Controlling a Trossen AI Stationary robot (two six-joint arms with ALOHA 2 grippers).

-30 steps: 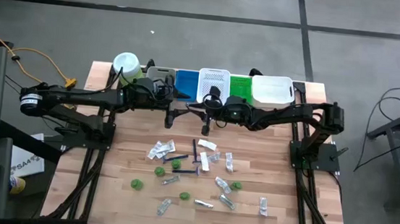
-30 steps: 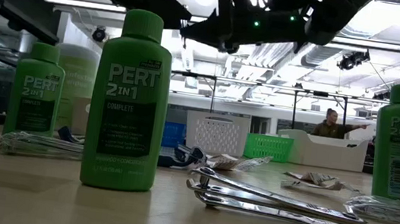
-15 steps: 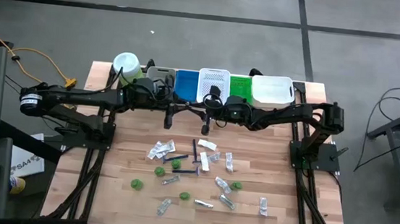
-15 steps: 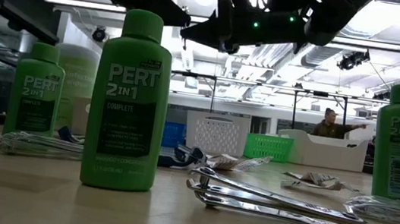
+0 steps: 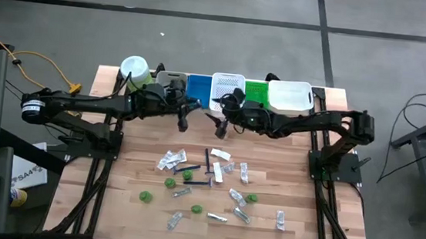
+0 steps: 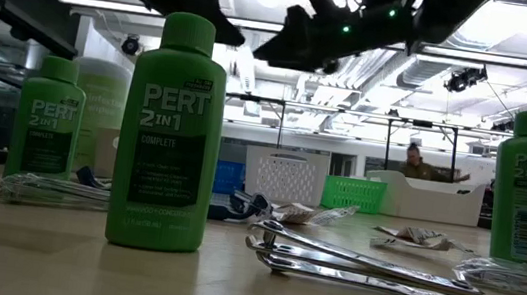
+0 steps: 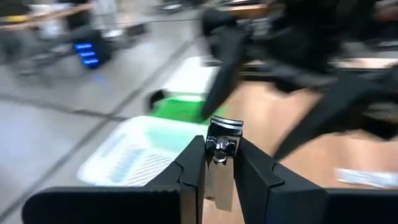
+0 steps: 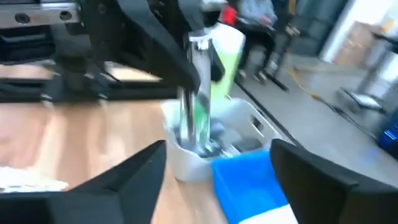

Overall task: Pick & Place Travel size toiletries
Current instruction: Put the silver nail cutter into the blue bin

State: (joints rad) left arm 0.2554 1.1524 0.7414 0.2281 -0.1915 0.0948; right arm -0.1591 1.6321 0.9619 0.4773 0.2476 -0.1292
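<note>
So the surface was a pale wooden slatted table [image 5: 134,225] on a grey concrete floor, and the level camera looked out into a big bright workshop with a person [image 6: 417,164] sitting way at the back.

Counting left to right along the far edge from above: one big pale-green jar with a white lid [image 5: 134,70], then five bins – a grey bin [image 5: 172,79], a blue bin [image 5: 198,89], a white mesh basket [image 5: 228,86], a green basket [image 5: 255,92] and a solid white tub [image 5: 289,95].

The scattered travel size toiletries [image 5: 211,185] lay mid-table. I made out about five small green bottles [image 5: 145,197] from their round caps, roughly ten clear crinkly sachets [image 5: 168,160] and three thin dark blue sticks [image 5: 187,168]; the smaller bits I couldn't count for sure.

My left gripper [image 5: 183,120] hung above the table just in front of the grey and blue bins, fingers narrow and pinched on a shiny metal nail clipper [image 7: 219,163]. My right gripper [image 5: 216,122] sat right beside it, facing it, with its fingers spread wide and nothing between them.

Funny thing about the views: only the low camera showed the bottles standing upright with "PERT 2 IN 1" labels, three of them in its shot, plus another metal clipper [image 6: 360,265] lying flat up close. My left wrist camera showed what I was actually holding. My right wrist camera caught that same clipper hanging upright in front of the grey bin, which already had stuff in it.
</note>
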